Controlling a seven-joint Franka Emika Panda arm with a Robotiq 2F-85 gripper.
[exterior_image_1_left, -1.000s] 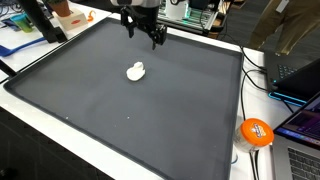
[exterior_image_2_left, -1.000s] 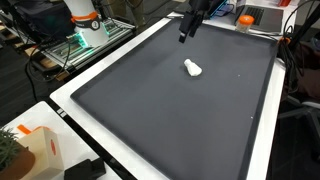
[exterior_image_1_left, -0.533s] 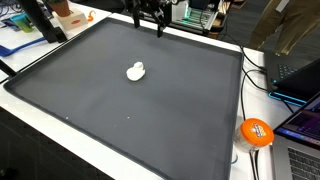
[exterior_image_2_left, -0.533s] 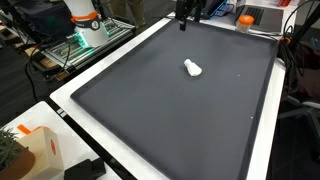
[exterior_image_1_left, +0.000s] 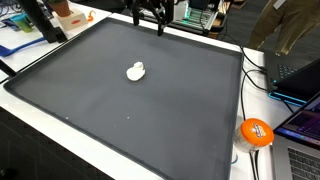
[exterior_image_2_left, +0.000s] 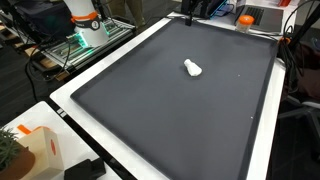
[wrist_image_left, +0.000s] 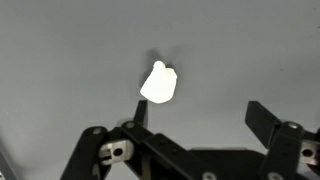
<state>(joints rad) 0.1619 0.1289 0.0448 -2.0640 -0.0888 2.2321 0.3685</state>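
- Pulled up and back within the last second: end effector (exterior_image_1_left: 152, 22), a moment ago lower over the dark mat (exterior_image_1_left: 190, 110), now high above the mat's middle.
- Half cropped by the frame's top in an exterior view, end effector (exterior_image_2_left: 190, 14) barely shifted over the final half-second and seemingly paused.
- Jaws spread fully wide, as before, with nothing gripped; only bare mat between the fingers (wrist_image_left: 258, 118) in the wrist view.
- Left where it lay: small white lump (exterior_image_1_left: 136, 71), resting on the mat a little toward the mat's far side of centre, well apart from every mat edge.
- Same spot in both exterior views, white lump (exterior_image_2_left: 191, 68) unmoved since a second ago.
- Seen from above in the wrist view: white lump (wrist_image_left: 159, 83) well clear of the fingertips, untouched.
- Judged from that gap: no grasp under way, lump lying free on the mat.
- Just off the mat's side edge, on the white worktop (exterior_image_1_left: 50, 120): clear jar with an orange lid (exterior_image_1_left: 256, 132), undisturbed.
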